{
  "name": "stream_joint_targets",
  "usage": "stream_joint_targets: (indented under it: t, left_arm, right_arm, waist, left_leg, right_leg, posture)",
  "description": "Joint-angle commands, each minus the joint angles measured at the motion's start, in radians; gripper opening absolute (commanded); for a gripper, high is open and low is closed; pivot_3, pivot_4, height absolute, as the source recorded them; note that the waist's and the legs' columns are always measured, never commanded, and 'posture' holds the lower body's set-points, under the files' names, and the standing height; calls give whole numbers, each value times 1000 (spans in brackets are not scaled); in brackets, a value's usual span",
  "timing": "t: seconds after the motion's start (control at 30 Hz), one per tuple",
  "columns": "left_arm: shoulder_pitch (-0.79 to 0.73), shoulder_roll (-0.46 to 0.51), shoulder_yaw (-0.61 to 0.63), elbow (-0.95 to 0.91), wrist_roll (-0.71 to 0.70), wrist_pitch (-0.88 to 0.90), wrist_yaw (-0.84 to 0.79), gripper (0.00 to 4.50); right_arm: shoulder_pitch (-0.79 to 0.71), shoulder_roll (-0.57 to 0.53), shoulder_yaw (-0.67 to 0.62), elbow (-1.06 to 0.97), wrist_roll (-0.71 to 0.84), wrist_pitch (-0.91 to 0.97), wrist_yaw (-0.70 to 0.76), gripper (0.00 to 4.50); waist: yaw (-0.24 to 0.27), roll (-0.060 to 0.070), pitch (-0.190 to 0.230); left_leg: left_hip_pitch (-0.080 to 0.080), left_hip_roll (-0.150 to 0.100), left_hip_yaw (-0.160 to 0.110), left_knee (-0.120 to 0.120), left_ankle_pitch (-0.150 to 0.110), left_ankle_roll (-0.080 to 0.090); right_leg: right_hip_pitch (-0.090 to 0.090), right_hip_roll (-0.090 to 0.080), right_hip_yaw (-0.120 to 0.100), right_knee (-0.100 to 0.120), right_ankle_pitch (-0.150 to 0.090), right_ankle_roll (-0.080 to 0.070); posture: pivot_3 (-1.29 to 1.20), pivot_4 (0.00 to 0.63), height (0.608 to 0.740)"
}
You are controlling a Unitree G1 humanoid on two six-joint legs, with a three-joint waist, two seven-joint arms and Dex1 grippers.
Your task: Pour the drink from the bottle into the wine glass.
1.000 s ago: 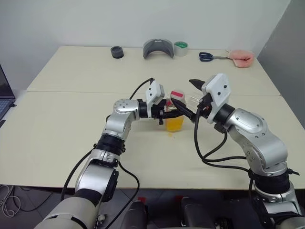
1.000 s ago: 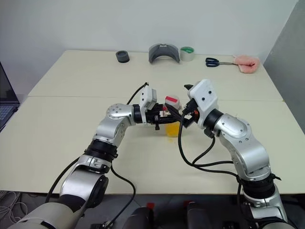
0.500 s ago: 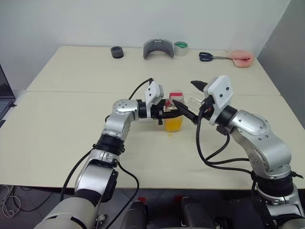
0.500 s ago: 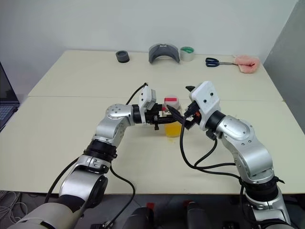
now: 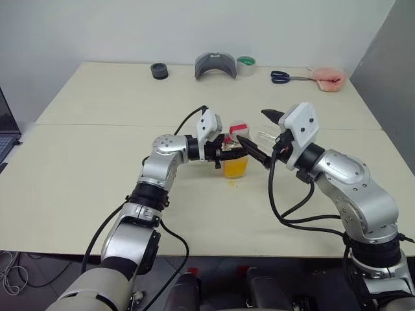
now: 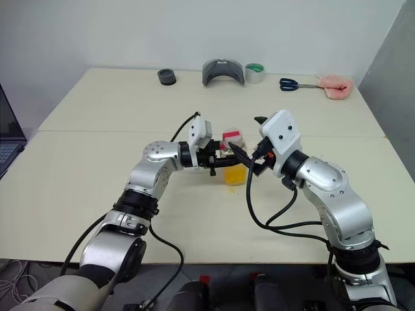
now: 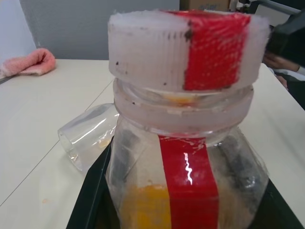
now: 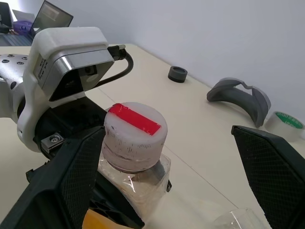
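The bottle point(image 5: 236, 165) stands upright mid-table with its red-and-white cap point(image 8: 136, 126) on. The orange drink point(image 7: 145, 207) fills its lower part. My left gripper point(image 5: 231, 153) reaches in from the left, shut on the bottle's body just below the neck. The wine glass point(image 7: 88, 136) lies on its side on the table behind the bottle, and its stem is hidden. My right gripper point(image 5: 253, 127) hangs open beside the cap on the right. One finger is above and behind the cap, the other is in front of it, and neither touches it.
Along the table's far edge sit a black ring point(image 5: 159, 70), a grey curved holder point(image 5: 215, 66), a tape roll point(image 5: 246, 65), scissors point(image 5: 281, 77) and a pink cloth point(image 5: 327, 79). A laptop point(image 5: 6, 133) pokes in at the left edge.
My right gripper has drifted a little to the right, still open. The left gripper and the bottle have stayed put.
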Motion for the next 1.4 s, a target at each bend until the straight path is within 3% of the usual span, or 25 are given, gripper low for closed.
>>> stream_joint_targets:
  t: [0.03,0.4,1.13,1.4]
  left_arm:
    - [-15,2,15,-43,-23,-17,-12,1713]
    - [-17,2,15,-41,-22,-18,-10,1713]
    - [-11,-8,19,-72,-46,22,-12,1713]
    - [-15,-17,10,-79,-54,27,-16,1713]
  right_arm:
    - [-1,-12,-40,-11,-3,6,-10,4500]
    - [-7,-1,-36,-26,12,12,-7,4500]
    - [16,-46,-154,-110,300,97,100,4500]
    - [-27,-70,-94,-30,218,57,87,4500]
  waist:
    - [0,0,0]
    - [0,0,0]
    - [0,0,0]
    - [0,0,0]
  left_leg:
    - [0,0,0,0,0,0]
    - [0,0,0,0,0,0]
    - [0,0,0,0,0,0]
    - [0,0,0,0,0,0]
  right_leg:
    - [0,0,0,0,0,0]
    - [0,0,0,0,0,0]
    - [0,0,0,0,0,0]
    - [0,0,0,0,0,0]
  posture:
    - [0,150,740]
    - [0,150,740]
    - [0,150,740]
    - [0,150,740]
